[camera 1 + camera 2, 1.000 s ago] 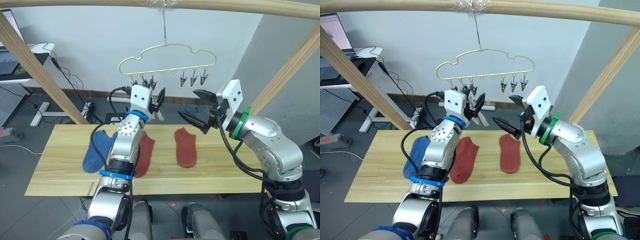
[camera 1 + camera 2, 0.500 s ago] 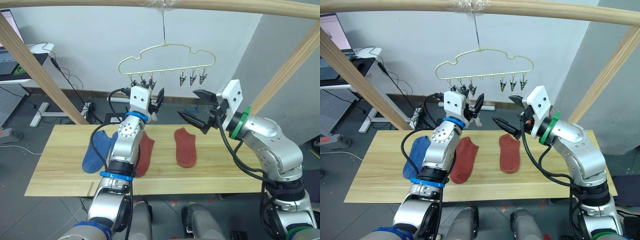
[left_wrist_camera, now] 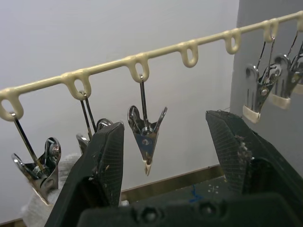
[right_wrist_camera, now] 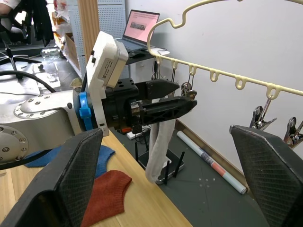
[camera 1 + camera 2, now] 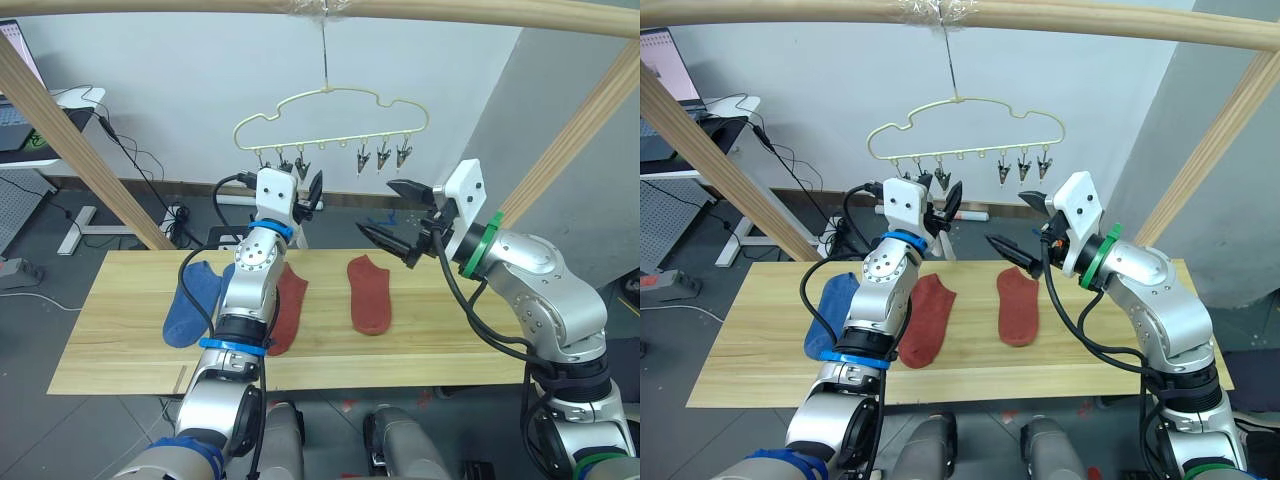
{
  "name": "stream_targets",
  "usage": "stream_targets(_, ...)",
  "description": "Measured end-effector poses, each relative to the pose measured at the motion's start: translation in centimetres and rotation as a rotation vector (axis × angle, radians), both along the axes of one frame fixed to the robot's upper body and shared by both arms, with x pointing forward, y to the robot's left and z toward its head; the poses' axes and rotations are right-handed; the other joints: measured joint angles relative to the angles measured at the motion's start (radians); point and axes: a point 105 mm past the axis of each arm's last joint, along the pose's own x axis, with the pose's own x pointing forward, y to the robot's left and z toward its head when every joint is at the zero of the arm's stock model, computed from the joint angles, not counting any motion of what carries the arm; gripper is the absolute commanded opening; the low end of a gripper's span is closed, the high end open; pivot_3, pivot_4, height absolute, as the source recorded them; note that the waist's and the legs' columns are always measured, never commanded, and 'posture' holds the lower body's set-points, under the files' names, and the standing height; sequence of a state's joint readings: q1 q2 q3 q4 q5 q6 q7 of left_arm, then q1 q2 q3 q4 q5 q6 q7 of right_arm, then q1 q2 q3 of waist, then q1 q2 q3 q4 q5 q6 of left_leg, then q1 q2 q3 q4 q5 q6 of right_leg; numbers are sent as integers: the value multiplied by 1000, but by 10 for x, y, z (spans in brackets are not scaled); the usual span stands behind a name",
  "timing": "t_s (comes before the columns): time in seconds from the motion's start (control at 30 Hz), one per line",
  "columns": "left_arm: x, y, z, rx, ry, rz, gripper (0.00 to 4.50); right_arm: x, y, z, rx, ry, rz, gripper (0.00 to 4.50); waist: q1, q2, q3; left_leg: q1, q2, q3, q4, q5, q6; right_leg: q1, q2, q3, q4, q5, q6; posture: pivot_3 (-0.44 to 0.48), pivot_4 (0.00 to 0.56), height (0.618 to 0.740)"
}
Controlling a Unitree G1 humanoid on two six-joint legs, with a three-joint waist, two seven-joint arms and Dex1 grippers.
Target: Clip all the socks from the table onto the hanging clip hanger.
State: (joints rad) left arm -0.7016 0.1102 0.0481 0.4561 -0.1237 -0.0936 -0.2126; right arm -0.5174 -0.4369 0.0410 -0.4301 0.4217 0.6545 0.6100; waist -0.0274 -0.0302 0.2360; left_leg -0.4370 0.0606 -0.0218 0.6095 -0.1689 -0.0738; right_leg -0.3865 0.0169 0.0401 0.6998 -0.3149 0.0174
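Under the wooden bar, the clip hanger (image 5: 330, 125) is hung; a light grey sock (image 4: 158, 149) is seen clipped at its left end. L gripper (image 3: 163, 156) is raised just below the clips, jaws apart. R gripper (image 5: 398, 215) is held beside, jaws wide apart, empty. 2 rust-red socks (image 5: 369, 295) & 2 blue socks (image 5: 192, 303) are laid on the counter (image 5: 430, 335).

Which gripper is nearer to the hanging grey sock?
Left. The left gripper is open right at the grey sock, beside the clips at the hanger's left end. The right gripper is open too, off to the sock's right, well apart.
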Motion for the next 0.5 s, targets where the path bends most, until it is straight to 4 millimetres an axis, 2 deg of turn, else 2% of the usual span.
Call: stream_targets(0.5, 13, -1, 7, 59, -36, 35, 3019, 0, 0, 0, -2, 0, -3, 4500, -1, 0, 0, 0, 0, 0, 0, 0, 0, 0, 0, 0, 0, 0, 0, -48, 185, 740)
